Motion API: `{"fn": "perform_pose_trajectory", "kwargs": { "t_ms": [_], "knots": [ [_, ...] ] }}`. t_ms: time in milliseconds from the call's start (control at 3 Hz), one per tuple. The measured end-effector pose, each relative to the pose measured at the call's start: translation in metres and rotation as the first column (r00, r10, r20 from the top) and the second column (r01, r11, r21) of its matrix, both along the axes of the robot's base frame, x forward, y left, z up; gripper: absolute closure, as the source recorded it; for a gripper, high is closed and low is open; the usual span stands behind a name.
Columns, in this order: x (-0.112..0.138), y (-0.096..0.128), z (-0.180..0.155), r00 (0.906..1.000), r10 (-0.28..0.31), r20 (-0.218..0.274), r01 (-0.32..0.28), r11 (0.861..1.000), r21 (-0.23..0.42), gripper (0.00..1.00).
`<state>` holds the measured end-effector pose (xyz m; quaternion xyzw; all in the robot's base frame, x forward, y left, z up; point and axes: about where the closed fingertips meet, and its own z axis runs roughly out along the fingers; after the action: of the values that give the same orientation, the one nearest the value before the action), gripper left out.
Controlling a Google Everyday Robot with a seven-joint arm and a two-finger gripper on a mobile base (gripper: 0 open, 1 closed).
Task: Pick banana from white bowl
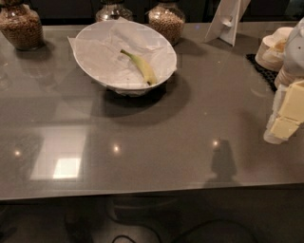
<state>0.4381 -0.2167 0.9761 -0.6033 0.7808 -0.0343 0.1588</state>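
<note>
Banana (140, 67): lies inside the white bowl, on the right half of its floor, resting on the crinkled paper. It is yellow-green and slightly curved, with the darker stem pointing toward the back left and the blunt end toward the front right, close to the bowl's near wall. Nothing is touching it.
White bowl (124, 88): wide and oval, standing on the back left part of the counter and tipped a little toward the camera.
Paper lining (102, 52): white and creased, covering the inside of the bowl, with a corner sticking out over the left rim.
Dark base (137, 98): a dark patch showing under the bowl's front edge.
Gripper (285, 124): at the far right edge of the view, above the counter, well apart from the bowl and the banana. Its pale yellow pads angle down and to the left. Whether it is spread or pressed together cannot be told, and it is only partly in view.
Counter (156, 142): grey and glossy, with small spots of light and a bright square reflection near the front left.
Jars: three glass jars of brownish grain along the back edge, one at the far left (20, 26), one behind the bowl (113, 10), and one just right of the bowl (167, 21).
White stand (227, 21): leans upright at the back right.
Paper bowls (273, 50): beige stacks on a black mat (261, 69), at the right edge behind the gripper.
</note>
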Motion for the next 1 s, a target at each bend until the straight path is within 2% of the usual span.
{"fn": "perform_pose_trajectory", "kwargs": {
  "t_ms": [333,667,1000],
  "knots": [
    [0.000,0.000,0.000,1.0000,0.000,0.000,0.000,1.000,0.000,0.00],
    [0.008,0.002,0.001,0.9998,-0.001,0.020,0.000,1.000,0.029,0.00],
    [0.034,0.018,-0.001,0.9974,-0.011,0.072,0.003,0.993,0.115,0.00]
  ]
}}
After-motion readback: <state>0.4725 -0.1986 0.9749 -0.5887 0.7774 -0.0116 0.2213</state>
